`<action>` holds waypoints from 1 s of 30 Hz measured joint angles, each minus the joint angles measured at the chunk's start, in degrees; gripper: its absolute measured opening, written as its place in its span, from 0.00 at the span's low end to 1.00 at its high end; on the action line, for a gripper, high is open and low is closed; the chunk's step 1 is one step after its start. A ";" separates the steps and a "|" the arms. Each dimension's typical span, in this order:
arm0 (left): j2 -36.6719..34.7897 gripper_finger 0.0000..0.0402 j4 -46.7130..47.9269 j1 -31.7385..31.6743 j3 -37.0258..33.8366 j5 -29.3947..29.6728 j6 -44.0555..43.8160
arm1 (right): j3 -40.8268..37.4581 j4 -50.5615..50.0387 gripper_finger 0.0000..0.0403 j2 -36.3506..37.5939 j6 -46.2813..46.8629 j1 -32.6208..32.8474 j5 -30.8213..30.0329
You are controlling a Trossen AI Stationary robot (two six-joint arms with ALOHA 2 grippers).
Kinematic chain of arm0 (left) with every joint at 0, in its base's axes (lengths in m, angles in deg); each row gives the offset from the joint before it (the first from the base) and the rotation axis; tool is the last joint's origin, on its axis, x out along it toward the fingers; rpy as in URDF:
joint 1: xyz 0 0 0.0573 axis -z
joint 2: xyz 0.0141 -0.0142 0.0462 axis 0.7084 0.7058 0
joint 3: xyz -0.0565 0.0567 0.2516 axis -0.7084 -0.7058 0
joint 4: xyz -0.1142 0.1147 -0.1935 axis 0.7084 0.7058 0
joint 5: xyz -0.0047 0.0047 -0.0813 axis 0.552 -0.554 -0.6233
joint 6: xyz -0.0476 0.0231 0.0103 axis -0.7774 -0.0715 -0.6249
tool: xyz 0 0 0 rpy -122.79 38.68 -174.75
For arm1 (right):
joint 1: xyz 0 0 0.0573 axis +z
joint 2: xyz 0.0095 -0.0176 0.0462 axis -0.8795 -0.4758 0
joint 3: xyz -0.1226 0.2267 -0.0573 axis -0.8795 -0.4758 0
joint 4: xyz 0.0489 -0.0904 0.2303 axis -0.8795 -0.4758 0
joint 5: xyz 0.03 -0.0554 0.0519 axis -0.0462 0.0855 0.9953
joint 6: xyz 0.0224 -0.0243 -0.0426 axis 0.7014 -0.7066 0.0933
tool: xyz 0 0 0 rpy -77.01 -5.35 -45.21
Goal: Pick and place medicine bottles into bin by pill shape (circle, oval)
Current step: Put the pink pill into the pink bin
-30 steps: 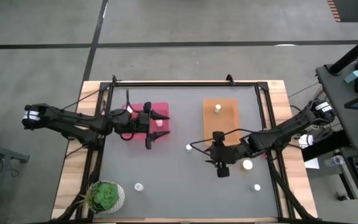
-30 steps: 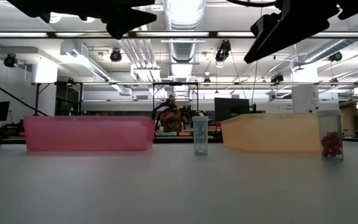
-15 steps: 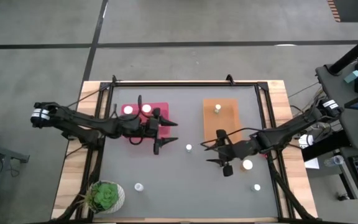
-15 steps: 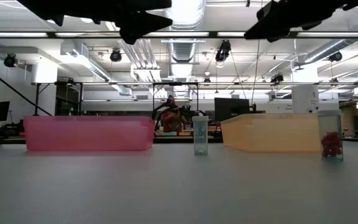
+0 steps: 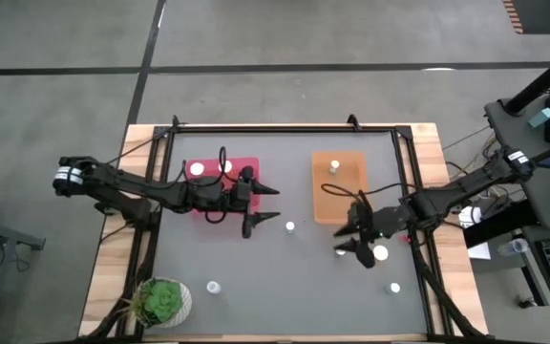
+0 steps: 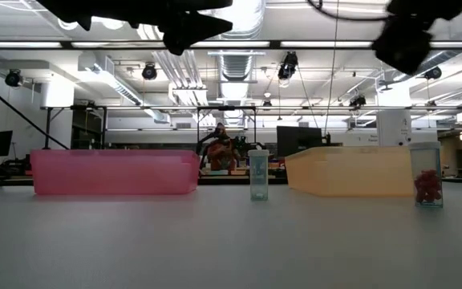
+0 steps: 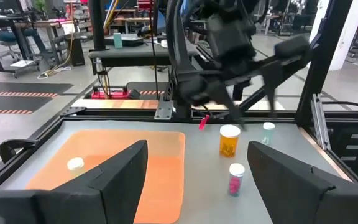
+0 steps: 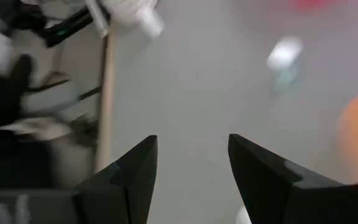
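Table (image 5: 256, 277): grey mat inside a dark frame, seen from above in the centre of the high view.
Pink bin (image 5: 246, 168): placed left of centre in the high view; two white-capped bottles (image 5: 197, 169) are seen at its upper left edge.
Orange bin (image 5: 332, 196): placed right of centre in the high view; one white-capped bottle (image 5: 334, 165) lies inside near its upper end.
Loose bottles: one small cap (image 5: 289, 226) is found between the two bins; one wide cap (image 5: 381, 253) just beside the right gripper; one (image 5: 394, 287) at lower right; one (image 5: 213, 286) at lower left, near the potted plant (image 5: 163, 300).
Left gripper (image 5: 267, 206): held at the pink bin's right edge, above the mat; jaws are spread, nothing is seen between them.
Right gripper (image 5: 351, 237): held just below the orange bin's lower right corner; jaws are parted, nothing is seen between them in the right wrist view.
Low view: a pale bottle (image 6: 258, 174) stands upright between the bins; a bottle with red pills (image 6: 427, 185) stands at the right edge.
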 joint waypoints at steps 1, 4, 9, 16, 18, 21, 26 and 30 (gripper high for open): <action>-0.04 0.65 0.00 0.00 -0.02 0.02 0.02 | 0.02 0.11 0.47 -0.67 3.90 0.73 1.88; -0.04 0.65 -0.03 0.00 -0.02 0.07 0.02 | 0.25 -0.59 0.47 -3.18 13.72 3.37 5.41; -0.05 0.65 -0.11 -0.01 -0.02 0.09 0.56 | 5.53 -15.38 0.47 -9.46 25.09 6.27 5.63; -0.05 0.65 -0.94 -0.04 -0.05 0.11 2.58 | 15.62 -36.68 0.47 -18.48 25.74 6.31 -2.05; -0.05 0.65 -0.95 -0.04 -0.07 0.11 3.52 | 16.93 -37.91 0.47 -20.15 23.67 6.35 -1.81; -0.05 0.65 -0.98 -0.07 -0.12 0.11 3.61 | 17.70 -37.83 0.47 -21.87 18.91 6.50 -1.83; -0.05 0.65 -0.99 -0.07 -0.18 0.11 3.61 | 15.50 -37.85 0.52 -23.19 9.13 9.20 -5.06; -0.05 0.65 -0.95 -0.07 -0.28 0.11 3.61 | 11.68 -34.41 0.56 -22.71 3.86 12.35 -10.47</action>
